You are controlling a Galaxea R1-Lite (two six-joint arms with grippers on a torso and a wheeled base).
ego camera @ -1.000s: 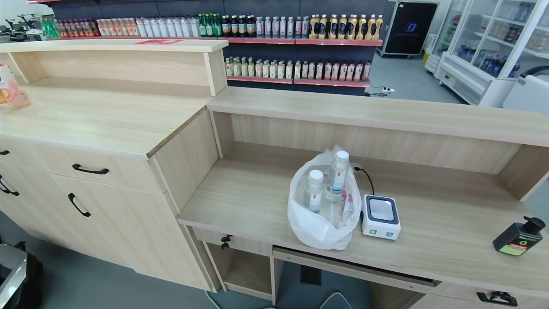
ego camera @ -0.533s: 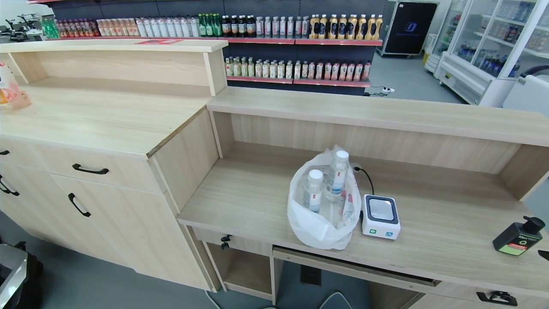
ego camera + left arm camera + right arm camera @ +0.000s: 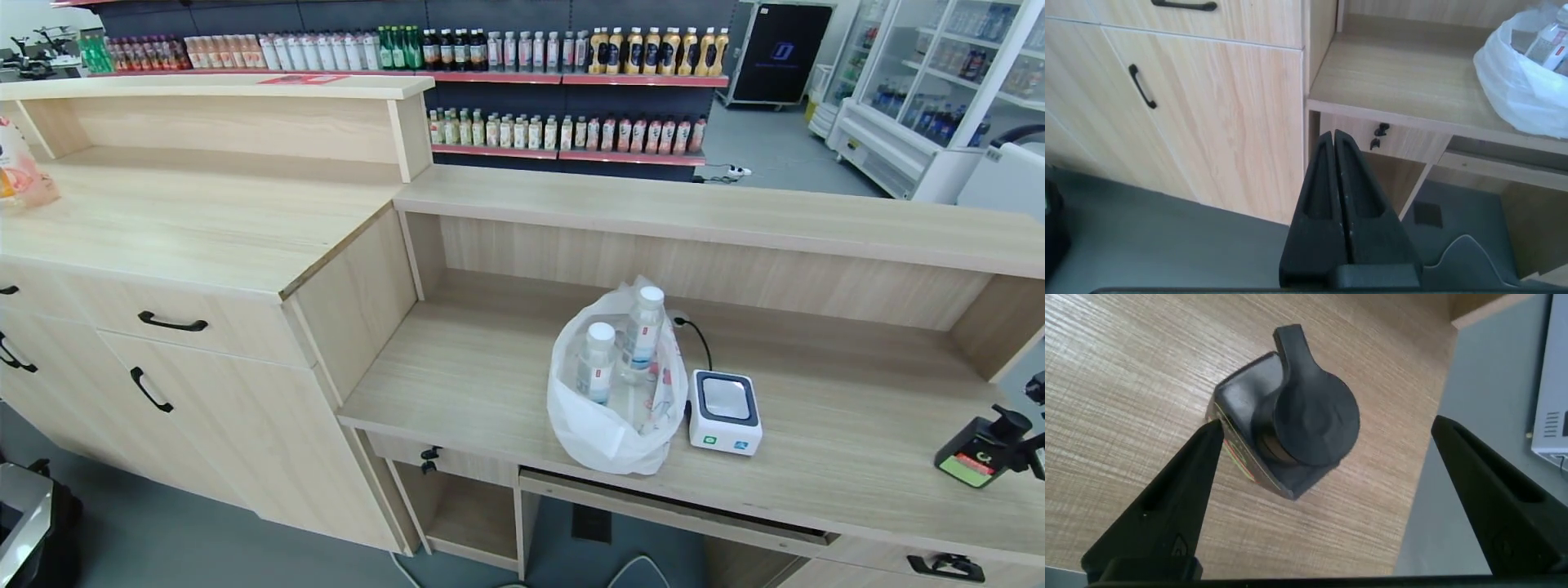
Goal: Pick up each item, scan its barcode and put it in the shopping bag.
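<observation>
The dark pump bottle (image 3: pixel 1290 416) stands near the right end of the counter (image 3: pixel 1118 367), well apart from the shopping bag (image 3: pixel 608 425) and the scanner (image 3: pixel 725 412). I judge it to be stiff, smooth plastic with some weight if full. The pump head would likely swivel or sink (a poor hold), so I'd grip the flat-sided body below the collar. My right claw (image 3: pixel 1328 429) is spread wide either side of it, not clamped. My left claw (image 3: pixel 1335 139) hangs pressed together, high beside the cabinet (image 3: pixel 1208 98).
</observation>
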